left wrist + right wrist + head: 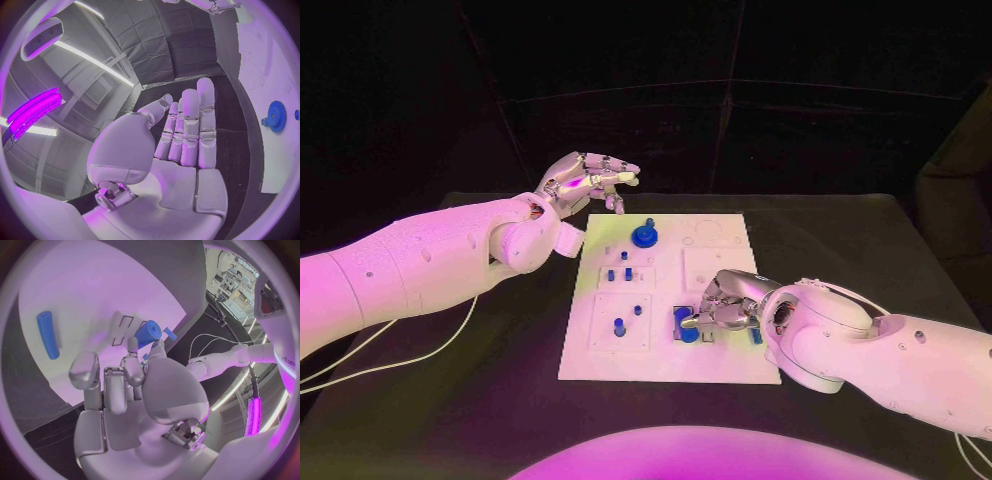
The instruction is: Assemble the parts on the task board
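Fingers of the right hand (134, 390) pinch a smooth blue cylinder (147, 333) over the flat white task board (733, 365); left hand (181, 150) fingers are partly bent, empty.

R hand (727, 305) sits low on the white board (718, 365), apparently pinching a blue cylinder (687, 326); L hand (589, 183) hovers off the far corner, holding nothing.

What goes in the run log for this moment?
left hand: open, raised | right hand: on blue cylinder | task board: blue gear seated
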Available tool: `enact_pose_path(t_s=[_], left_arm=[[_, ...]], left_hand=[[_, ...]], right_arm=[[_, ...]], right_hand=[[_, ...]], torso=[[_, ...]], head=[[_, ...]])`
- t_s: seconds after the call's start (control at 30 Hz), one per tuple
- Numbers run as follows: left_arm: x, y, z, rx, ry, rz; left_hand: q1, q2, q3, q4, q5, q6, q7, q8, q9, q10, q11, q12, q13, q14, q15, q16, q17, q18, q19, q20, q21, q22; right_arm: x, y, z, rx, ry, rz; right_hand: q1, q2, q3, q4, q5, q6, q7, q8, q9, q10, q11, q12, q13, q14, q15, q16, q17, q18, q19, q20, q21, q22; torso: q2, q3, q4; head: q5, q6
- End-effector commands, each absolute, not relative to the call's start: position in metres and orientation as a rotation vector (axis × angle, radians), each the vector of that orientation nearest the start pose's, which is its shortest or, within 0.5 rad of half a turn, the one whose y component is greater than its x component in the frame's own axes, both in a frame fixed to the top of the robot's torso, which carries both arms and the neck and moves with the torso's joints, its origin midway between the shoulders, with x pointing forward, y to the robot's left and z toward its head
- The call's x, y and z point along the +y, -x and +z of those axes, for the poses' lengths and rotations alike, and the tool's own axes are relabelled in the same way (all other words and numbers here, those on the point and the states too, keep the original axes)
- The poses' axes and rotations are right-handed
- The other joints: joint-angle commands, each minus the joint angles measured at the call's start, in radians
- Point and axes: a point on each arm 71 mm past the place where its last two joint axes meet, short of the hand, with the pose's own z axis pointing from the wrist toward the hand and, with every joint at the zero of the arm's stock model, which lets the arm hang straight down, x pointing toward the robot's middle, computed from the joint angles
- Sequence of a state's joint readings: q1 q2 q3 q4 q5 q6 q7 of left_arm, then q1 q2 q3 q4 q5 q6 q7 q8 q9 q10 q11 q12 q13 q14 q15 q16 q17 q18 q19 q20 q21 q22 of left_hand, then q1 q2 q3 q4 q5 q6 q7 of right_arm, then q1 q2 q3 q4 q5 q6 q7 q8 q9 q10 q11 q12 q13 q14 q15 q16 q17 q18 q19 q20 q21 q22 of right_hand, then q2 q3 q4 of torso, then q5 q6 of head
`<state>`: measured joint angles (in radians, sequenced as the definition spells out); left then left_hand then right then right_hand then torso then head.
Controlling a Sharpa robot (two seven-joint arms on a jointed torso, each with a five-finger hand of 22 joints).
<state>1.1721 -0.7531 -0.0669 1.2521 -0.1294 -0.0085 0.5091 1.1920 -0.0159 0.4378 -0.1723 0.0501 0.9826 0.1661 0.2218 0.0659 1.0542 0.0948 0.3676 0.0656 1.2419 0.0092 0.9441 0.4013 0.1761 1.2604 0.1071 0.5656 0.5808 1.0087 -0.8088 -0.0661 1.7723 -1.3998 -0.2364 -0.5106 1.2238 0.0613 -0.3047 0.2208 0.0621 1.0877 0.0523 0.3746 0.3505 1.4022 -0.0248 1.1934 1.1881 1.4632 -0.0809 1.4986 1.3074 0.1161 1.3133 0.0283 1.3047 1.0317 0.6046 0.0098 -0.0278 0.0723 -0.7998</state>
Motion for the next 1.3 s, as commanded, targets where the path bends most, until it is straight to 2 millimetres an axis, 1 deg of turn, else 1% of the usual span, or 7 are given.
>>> enact_pose_path(t_s=[0.03,0.2,0.33,0.5,0.97,1.1,1.3], left_arm=[[0.2291,-0.5195,-0.2071,1.474,0.907,-1.685],[0.2297,-0.5195,-0.2071,1.473,0.907,-1.684],[0.2302,-0.5195,-0.2071,1.473,0.907,-1.682],[0.2304,-0.5195,-0.2071,1.473,0.908,-1.682],[0.2302,-0.5196,-0.2073,1.474,0.908,-1.683],[0.2308,-0.5196,-0.2073,1.474,0.908,-1.681],[0.2310,-0.5195,-0.2073,1.474,0.908,-1.680]], left_hand=[[0.002,0.003,-0.002,-0.002,-0.001,0.001,0.008,-0.004,0.001,-0.005,0.003,-0.004,0.001,-0.008,0.000,-0.002,-0.002,0.006,0.008,-0.001,-0.004,-0.001],[0.002,0.003,-0.002,-0.002,-0.001,0.001,0.008,-0.004,0.001,-0.005,0.003,-0.004,0.001,-0.008,0.000,-0.002,-0.002,0.006,0.008,-0.001,-0.004,-0.001],[0.002,0.003,-0.002,-0.002,-0.001,0.001,0.008,-0.004,0.001,-0.005,0.003,-0.004,0.001,-0.008,0.000,-0.002,-0.002,0.006,0.008,-0.001,-0.004,-0.001],[0.002,0.003,-0.002,-0.002,-0.001,0.001,0.008,-0.004,0.001,-0.005,0.003,-0.004,0.001,-0.008,0.000,-0.002,-0.002,0.006,0.008,-0.001,-0.004,-0.001],[0.002,0.003,-0.002,-0.002,-0.001,0.001,0.008,-0.004,0.001,-0.005,0.003,-0.004,0.001,-0.008,0.000,-0.002,-0.002,0.006,0.008,-0.001,-0.004,-0.001],[0.002,0.004,-0.003,-0.003,-0.001,0.000,0.008,-0.006,0.001,-0.006,0.003,-0.004,0.001,-0.008,0.001,-0.001,-0.003,0.006,0.009,-0.001,-0.006,-0.003],[0.002,0.004,-0.003,-0.003,-0.001,0.000,0.008,-0.006,0.001,-0.006,0.003,-0.004,0.001,-0.008,0.001,-0.001,-0.003,0.006,0.009,-0.001,-0.006,-0.003]], right_arm=[[-0.1325,-0.3867,-0.2630,2.064,0.001,0.621],[-0.1319,-0.3847,-0.2617,2.064,-0.005,0.643],[-0.1318,-0.3831,-0.2614,2.074,-0.015,0.656],[-0.1342,-0.3822,-0.2616,2.085,-0.016,0.656],[-0.1368,-0.3817,-0.2644,2.119,0.016,0.639],[-0.1365,-0.3815,-0.2642,2.118,0.019,0.640],[-0.1361,-0.3820,-0.2639,2.112,0.016,0.643]], right_hand=[[-0.010,-0.001,-0.003,0.007,0.001,-0.007,-0.003,0.004,0.002,0.009,0.001,0.002,0.002,0.078,-0.004,0.003,0.109,-0.014,0.001,0.000,-0.002,0.001],[-0.027,-0.001,-0.011,0.022,-0.005,-0.007,-0.003,0.004,0.006,0.009,0.001,0.002,0.003,0.078,-0.004,0.003,0.110,-0.015,0.002,0.000,-0.002,0.002],[-0.027,0.000,-0.011,0.023,-0.003,-0.008,-0.003,0.004,0.007,0.009,0.001,0.003,0.004,0.078,-0.004,0.003,0.111,-0.015,0.001,0.000,-0.002,0.002],[-0.023,0.002,-0.010,0.022,0.000,-0.008,-0.004,0.004,0.008,0.009,0.001,0.002,0.004,0.078,-0.004,0.003,0.110,-0.015,0.001,0.000,-0.002,0.002],[0.043,0.014,0.006,-0.019,0.049,-0.011,-0.003,0.004,0.023,0.009,0.001,-0.001,0.010,0.079,-0.004,0.003,0.113,-0.015,0.002,0.000,-0.002,0.005],[0.046,0.015,0.007,-0.021,0.051,-0.011,-0.003,0.004,0.024,0.009,0.001,0.000,0.011,0.079,-0.004,0.003,0.113,-0.015,0.002,0.000,-0.002,0.004],[0.047,0.016,0.007,-0.022,0.054,-0.011,-0.003,0.004,0.025,0.010,0.001,0.000,0.012,0.079,-0.004,0.003,0.114,-0.015,0.002,0.000,-0.002,0.005]], torso=[[0.000,-0.0001,0.0003],[0.001,0.0011,-0.0016],[0.000,0.0009,-0.0013],[0.000,0.0005,0.0004],[0.001,-0.0001,0.0010],[0.001,-0.0004,0.0019],[0.000,0.0000,-0.0005]], head=[[0.000,-0.001],[0.001,-0.001],[-0.004,0.000],[-0.004,-0.002],[-0.002,-0.003],[-0.001,-0.004],[0.000,-0.006]])
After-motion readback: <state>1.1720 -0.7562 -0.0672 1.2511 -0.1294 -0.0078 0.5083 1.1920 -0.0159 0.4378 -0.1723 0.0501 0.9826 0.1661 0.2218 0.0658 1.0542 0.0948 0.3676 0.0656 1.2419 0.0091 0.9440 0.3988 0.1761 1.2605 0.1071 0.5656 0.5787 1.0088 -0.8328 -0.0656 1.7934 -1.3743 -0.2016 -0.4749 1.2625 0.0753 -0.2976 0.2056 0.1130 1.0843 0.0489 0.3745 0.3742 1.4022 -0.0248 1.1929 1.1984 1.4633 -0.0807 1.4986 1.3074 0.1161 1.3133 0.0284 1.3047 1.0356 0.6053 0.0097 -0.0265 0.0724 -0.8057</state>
